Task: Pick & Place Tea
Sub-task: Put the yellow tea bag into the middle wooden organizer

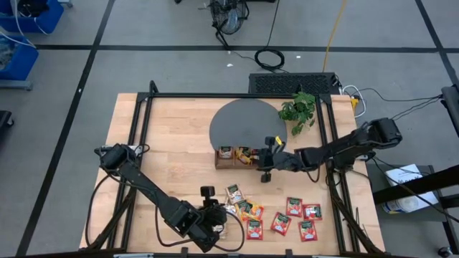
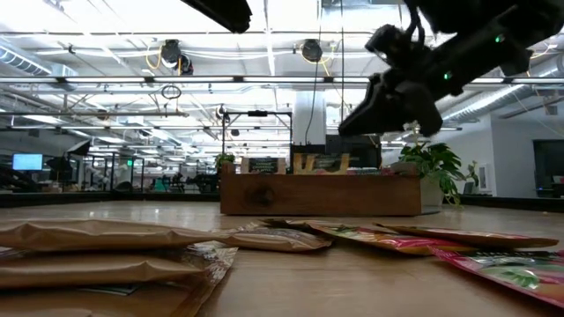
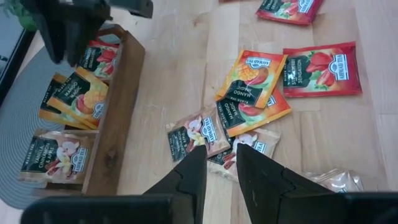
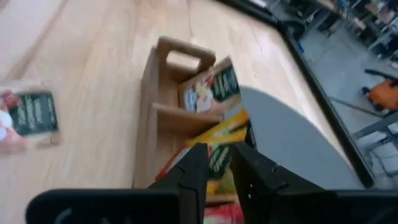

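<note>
Sachets (image 1: 280, 218) mostly loose on worktop (image 1: 172, 143) near front edge; abt three already in wooden tray (image 1: 235, 159). Right hand (image 1: 269, 159) hangs over tray's end slot, fingers nearly shut, holding nothing visible. Left hand (image 1: 215, 223) well above beige sachet (image 3: 194, 132), fingers slightly apart, empty. Open worktop between pile & tray
</note>
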Robot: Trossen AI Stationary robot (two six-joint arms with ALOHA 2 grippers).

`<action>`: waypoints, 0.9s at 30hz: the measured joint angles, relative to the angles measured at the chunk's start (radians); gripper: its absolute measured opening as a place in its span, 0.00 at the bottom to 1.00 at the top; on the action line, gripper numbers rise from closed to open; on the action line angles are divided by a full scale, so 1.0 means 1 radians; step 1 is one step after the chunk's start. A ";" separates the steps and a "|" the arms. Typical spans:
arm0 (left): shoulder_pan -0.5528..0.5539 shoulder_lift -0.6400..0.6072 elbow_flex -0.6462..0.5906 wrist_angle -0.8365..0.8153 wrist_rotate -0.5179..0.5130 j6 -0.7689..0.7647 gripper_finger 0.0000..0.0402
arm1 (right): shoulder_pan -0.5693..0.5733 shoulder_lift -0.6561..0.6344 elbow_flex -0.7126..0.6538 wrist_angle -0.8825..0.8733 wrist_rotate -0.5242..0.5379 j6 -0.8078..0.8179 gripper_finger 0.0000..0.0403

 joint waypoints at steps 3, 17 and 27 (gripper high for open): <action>0.000 0.000 0.000 0.000 0.000 -0.004 0.23 | 0.003 -0.030 0.003 -0.034 -0.010 0.042 0.13; 0.002 0.000 0.000 -0.006 0.000 -0.003 0.23 | -0.039 0.016 0.003 -0.116 -0.189 0.153 0.02; 0.002 0.000 0.000 -0.015 0.001 0.003 0.23 | -0.158 0.016 0.003 -0.126 -0.190 0.077 0.00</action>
